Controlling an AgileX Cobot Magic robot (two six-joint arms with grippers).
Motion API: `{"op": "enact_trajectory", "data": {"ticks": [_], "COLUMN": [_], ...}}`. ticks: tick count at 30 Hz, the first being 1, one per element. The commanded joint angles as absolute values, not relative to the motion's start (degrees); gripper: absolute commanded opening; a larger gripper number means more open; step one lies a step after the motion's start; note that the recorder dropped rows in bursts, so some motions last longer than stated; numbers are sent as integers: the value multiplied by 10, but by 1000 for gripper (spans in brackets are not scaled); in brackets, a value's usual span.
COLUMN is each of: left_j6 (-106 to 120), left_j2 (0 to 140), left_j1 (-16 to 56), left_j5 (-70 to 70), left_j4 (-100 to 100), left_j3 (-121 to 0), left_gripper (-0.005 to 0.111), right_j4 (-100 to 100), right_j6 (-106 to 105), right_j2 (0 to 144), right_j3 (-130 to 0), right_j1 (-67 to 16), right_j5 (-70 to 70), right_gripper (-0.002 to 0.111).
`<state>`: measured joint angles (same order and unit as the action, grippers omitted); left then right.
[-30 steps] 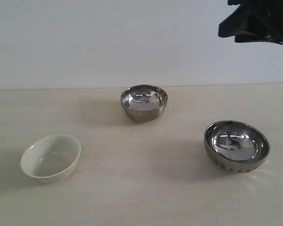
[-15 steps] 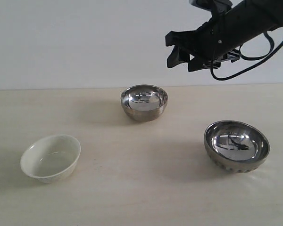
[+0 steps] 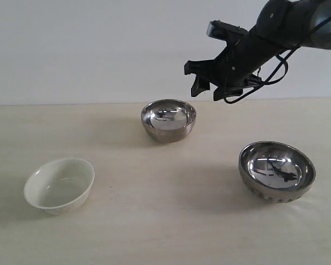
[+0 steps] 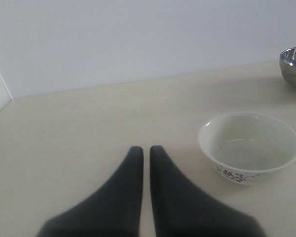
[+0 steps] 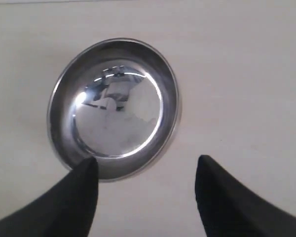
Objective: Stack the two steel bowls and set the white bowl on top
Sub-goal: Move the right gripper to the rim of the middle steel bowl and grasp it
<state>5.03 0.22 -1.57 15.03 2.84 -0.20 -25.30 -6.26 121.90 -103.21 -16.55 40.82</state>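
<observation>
A smaller steel bowl (image 3: 168, 120) stands at the back middle of the table. It fills the right wrist view as the steel bowl (image 5: 113, 106). My right gripper (image 3: 207, 88) hangs open above and just right of it, its fingers spread wide with nothing between them, seen from the wrist as the right gripper (image 5: 147, 165). The larger steel bowl (image 3: 276, 171) with a ribbed base sits at the right. The white bowl (image 3: 59, 185) sits at the front left, also the white bowl (image 4: 249, 147). My left gripper (image 4: 145, 148) is shut, held well above the table.
The pale wooden table (image 3: 165, 232) ends at a white wall behind. A black cable loops off the right arm (image 3: 281, 33). The table's left edge (image 4: 0, 106) shows in the left wrist view.
The right arm has swung in from the top right and come down to the left, over the smaller steel bowl. The bowls have not moved.
</observation>
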Motion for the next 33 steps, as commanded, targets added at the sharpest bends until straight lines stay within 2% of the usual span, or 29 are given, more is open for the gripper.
{"op": "enact_trajectory", "data": {"ticks": [1,18,33], "left_j6": [45,45,45], "left_j2": [0,0,0], "left_j1": [-17,-17,-17], "left_j5": [146,146,146], "left_j4": [24,24,24], "left_j3": [0,0,0], "left_gripper": [4,4,4], "right_j4": [-234,-235,-188], "right_j6": [-44,-18,27], "right_j2": [1256,1366,1405], "right_j3": [-1062,-1132,-1133], "right_j1": [-166,-194,-200], "right_j5": [392,319,304], "right_gripper": [53,53,52]}}
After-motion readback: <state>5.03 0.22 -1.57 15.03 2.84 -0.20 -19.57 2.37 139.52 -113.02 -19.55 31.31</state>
